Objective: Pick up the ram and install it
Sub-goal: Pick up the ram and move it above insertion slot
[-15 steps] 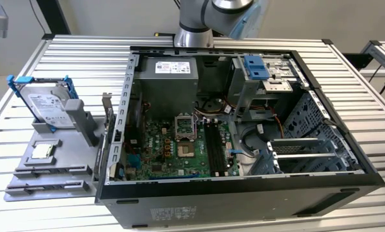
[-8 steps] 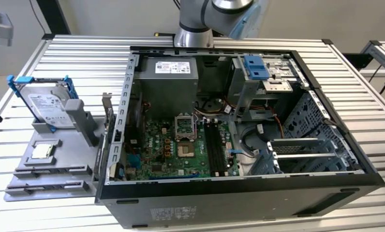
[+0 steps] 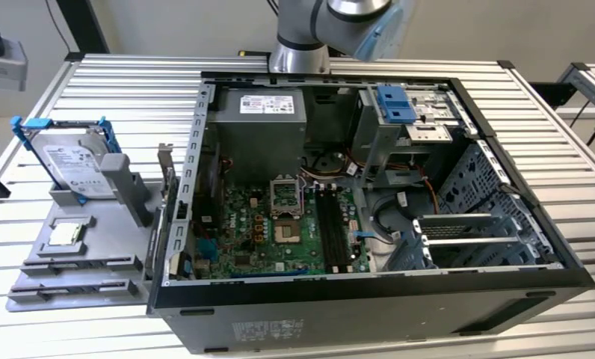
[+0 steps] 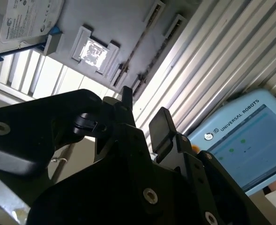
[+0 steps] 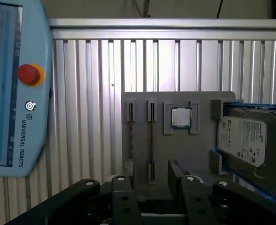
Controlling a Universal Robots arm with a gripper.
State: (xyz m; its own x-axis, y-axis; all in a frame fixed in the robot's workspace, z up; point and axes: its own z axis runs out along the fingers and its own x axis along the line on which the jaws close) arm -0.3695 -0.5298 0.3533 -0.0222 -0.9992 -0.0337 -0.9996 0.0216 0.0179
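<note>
Jaws are noted open and empty, well clear of the thin dark ram stick [image 5: 151, 140] set on edge in the grey slotted holder [image 5: 203, 150]; a skewed approach is judged liable to strike slot walls.

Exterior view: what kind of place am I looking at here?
Likely a robotics lab bench for computer assembly: an open computer case on a slatted metal table, a robot arm beyond it, a grey tray holding a hard drive.

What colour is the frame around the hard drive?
Blue. The frame shows best in the exterior view.
</note>
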